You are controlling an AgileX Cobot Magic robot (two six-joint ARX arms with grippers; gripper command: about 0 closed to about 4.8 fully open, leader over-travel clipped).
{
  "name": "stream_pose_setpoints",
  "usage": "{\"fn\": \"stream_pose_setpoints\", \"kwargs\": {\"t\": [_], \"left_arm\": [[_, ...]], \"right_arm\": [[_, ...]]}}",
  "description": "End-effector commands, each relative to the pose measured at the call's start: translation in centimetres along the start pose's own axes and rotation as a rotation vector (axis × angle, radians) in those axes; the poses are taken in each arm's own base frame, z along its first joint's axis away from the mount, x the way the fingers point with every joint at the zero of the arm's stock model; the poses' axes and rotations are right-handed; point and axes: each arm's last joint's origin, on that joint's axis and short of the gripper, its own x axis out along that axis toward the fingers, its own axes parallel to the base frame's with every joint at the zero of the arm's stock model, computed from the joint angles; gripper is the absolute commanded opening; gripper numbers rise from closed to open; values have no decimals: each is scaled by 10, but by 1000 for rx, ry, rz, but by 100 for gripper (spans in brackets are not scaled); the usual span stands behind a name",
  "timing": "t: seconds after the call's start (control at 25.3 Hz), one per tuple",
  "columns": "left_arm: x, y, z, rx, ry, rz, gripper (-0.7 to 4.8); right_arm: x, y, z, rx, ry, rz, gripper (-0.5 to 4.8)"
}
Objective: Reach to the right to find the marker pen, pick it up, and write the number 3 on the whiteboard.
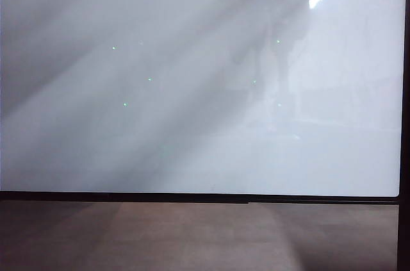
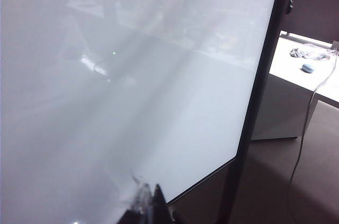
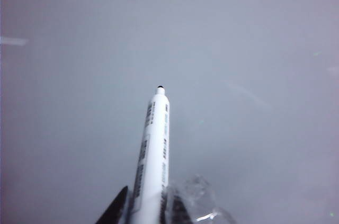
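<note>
The whiteboard (image 1: 192, 123) fills the exterior view, glossy white with a bright light streak at the upper right; neither gripper shows there. In the right wrist view my right gripper (image 3: 150, 196) is shut on the marker pen (image 3: 155, 144), a white barrel with black print. Its dark tip (image 3: 160, 87) points at the whiteboard (image 3: 238, 49); I cannot tell whether it touches. In the left wrist view my left gripper (image 2: 150, 193) sits near the whiteboard's (image 2: 132, 75) lower corner, its two fingertips together with nothing between them. The number 3 is out of view.
A thin black frame (image 1: 192, 198) edges the board, with a brown surface (image 1: 192, 239) below it. Beside the board's side frame (image 2: 259, 91) stands a white desk (image 2: 286, 113) carrying a small blue object (image 2: 308, 68). A thin cable (image 2: 304, 139) hangs down to the brown floor.
</note>
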Motion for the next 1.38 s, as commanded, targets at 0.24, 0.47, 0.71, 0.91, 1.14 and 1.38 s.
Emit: {"fn": "stream_pose_setpoints", "kwargs": {"t": [0.24,0.47,0.71,0.91,1.14,1.38], "left_arm": [[-2,0,3,11,-19,-4,-5],[-2,0,4,11,-20,-4,-5],[-2,0,3,10,-15,-4,-5],[-2,0,2,8,-6,-4,-5],[-2,0,2,8,-2,-4,-5],[-2,0,2,8,-4,-5,-5]], "right_arm": [[16,44,-26,12,109,6,72],[22,50,-40,36,149,49,72],[23,51,-38,32,126,48,72],[26,58,-37,31,89,66,72],[36,74,-57,-19,128,27,71],[56,90,-69,-28,139,41,71]]}}
